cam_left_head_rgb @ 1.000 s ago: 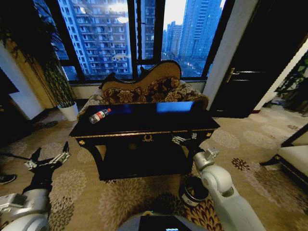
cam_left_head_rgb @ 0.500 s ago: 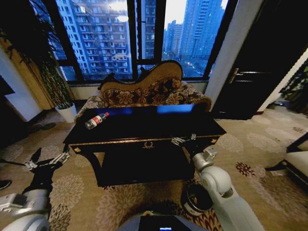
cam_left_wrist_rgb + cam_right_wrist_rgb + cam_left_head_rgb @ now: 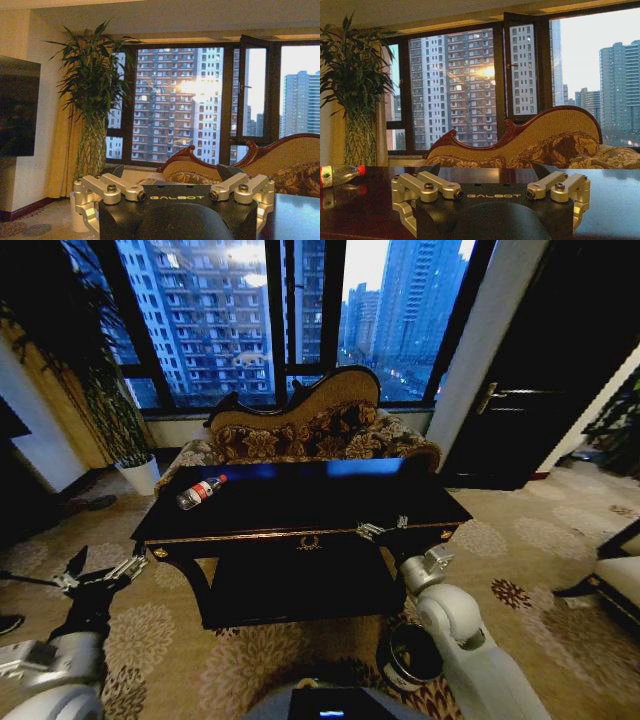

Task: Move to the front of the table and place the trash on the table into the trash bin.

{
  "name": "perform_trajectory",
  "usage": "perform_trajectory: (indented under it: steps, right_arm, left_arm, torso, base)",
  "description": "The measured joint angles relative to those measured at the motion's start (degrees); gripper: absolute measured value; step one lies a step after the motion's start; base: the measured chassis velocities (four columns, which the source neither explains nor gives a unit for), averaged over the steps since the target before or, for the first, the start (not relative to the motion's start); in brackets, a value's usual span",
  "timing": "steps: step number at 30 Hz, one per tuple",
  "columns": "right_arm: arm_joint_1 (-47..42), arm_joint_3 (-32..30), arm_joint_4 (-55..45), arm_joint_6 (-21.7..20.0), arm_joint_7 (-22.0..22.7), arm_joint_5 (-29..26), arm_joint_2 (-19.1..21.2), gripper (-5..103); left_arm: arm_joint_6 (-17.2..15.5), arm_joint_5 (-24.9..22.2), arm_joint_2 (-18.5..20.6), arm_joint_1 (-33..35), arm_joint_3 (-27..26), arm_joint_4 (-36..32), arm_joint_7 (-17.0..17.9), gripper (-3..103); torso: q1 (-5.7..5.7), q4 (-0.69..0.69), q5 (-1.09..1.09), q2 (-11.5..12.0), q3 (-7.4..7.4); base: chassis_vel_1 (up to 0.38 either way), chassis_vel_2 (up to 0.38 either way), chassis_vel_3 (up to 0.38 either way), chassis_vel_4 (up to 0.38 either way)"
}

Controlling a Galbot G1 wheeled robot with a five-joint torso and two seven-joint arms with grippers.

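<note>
The glossy black table with gold trim stands straight ahead. On its left end lies the trash, a clear bottle with a red label and red cap, on its side. It also lies at the left edge of the right wrist view. The round black trash bin stands on the carpet by the table's right front leg, partly behind my right arm. My right gripper hovers open at the table's front right edge. My left gripper is open, raised and left of the table, holding nothing.
A patterned brown sofa stands behind the table, under tall windows. A potted plant is at the back left and a dark door at the back right. A seat's edge shows at the far right. Carpet lies all around.
The whole view has moved a little closer to the table since a second ago, then settled. Both arms keep their pose and the bottle lies where it was.
</note>
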State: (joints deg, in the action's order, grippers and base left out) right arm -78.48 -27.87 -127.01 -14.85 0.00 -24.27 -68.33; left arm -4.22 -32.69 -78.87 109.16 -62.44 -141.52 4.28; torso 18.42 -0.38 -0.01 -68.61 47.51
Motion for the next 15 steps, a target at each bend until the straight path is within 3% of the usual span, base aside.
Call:
perform_trajectory:
  steps: [15]
  right_arm:
    - [0.3,-0.2,0.3,-0.2,0.0,-0.3,0.2,100]
  left_arm:
    - [1.1,1.2,-0.2,-0.4,0.7,0.6,0.5,100]
  torso:
    - [0.0,0.0,0.0,0.0,0.0]
  base:
    - [0.0,0.0,0.0,0.0]
